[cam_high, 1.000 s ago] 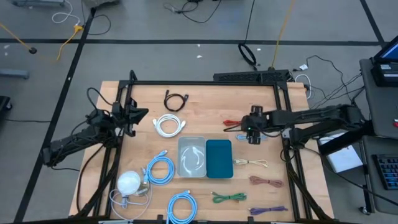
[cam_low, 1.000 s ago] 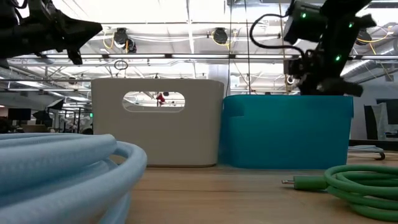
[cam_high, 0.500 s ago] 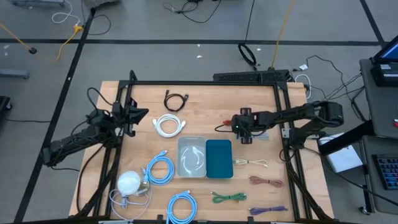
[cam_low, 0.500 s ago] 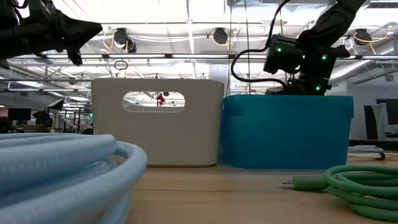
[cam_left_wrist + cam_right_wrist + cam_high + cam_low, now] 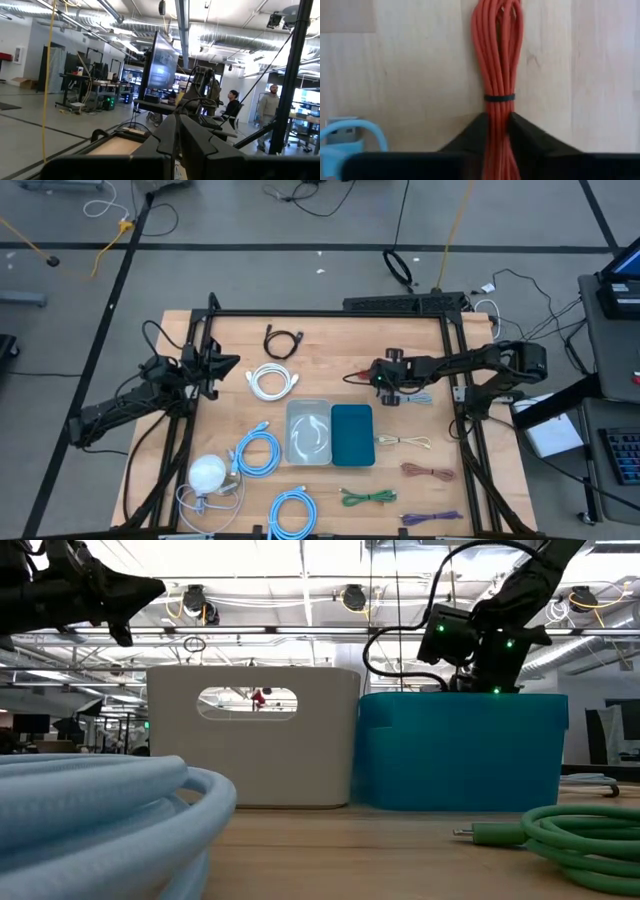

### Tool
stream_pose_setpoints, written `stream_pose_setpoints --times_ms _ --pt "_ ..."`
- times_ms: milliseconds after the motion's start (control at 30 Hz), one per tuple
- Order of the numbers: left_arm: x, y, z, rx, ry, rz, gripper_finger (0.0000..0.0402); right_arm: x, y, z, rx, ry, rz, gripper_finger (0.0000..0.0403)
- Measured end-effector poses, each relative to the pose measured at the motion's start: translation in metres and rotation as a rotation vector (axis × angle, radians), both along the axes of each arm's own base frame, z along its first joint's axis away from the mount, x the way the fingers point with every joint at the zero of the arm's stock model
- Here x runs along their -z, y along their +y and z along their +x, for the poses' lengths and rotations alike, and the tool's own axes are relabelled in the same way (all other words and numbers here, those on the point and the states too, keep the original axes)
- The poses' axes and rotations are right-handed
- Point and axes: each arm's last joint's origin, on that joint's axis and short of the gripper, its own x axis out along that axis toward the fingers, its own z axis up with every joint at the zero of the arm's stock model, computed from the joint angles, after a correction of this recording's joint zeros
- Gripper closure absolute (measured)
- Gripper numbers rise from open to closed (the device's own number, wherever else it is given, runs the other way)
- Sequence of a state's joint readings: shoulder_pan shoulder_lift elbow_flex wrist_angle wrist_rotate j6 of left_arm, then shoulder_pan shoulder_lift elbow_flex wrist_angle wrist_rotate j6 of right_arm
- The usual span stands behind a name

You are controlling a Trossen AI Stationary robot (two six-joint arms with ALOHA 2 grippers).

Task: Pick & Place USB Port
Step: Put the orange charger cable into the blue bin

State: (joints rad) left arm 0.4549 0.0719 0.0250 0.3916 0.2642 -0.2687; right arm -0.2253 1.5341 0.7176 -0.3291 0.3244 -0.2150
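- So far, the right gripper [image 5: 497, 131] pinches the red cable bundle [image 5: 498, 65] on the table [image 5: 330, 345], just behind the teal bin [image 5: 352, 434].
- Lifting and binning remain, I judge.
- Left gripper [image 5: 176, 131], pressed together, waits well left of the bin.

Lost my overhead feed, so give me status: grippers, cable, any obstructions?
Right gripper down on table, fingers either side of red cable bundle. Left gripper shut, waiting at left edge. Light blue cable beside the bundle, not blocking.
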Motion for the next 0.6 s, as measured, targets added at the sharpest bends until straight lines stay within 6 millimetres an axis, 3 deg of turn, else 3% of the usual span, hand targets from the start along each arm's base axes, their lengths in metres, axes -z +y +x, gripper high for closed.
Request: stream_pose_setpoints --times_ms 200,367,467,600 --pt "0.000 0.000 0.000 0.002 -0.001 -0.006 0.0378 -0.008 -0.003 -0.004 0.197 -0.016 -0.150 0.0389" --pt "0.001 0.000 0.000 0.001 0.009 -0.006 0.0378 -0.058 0.002 0.001 0.415 -0.270 -0.208 0.0394" --pt "0.002 0.000 0.001 -0.003 0.021 -0.002 0.0378 -0.095 0.011 -0.002 0.510 -0.509 -0.045 0.0394" --pt "0.003 0.001 0.001 -0.006 0.036 -0.007 0.0378 -0.131 0.037 -0.008 0.506 -0.765 0.344 0.0395"
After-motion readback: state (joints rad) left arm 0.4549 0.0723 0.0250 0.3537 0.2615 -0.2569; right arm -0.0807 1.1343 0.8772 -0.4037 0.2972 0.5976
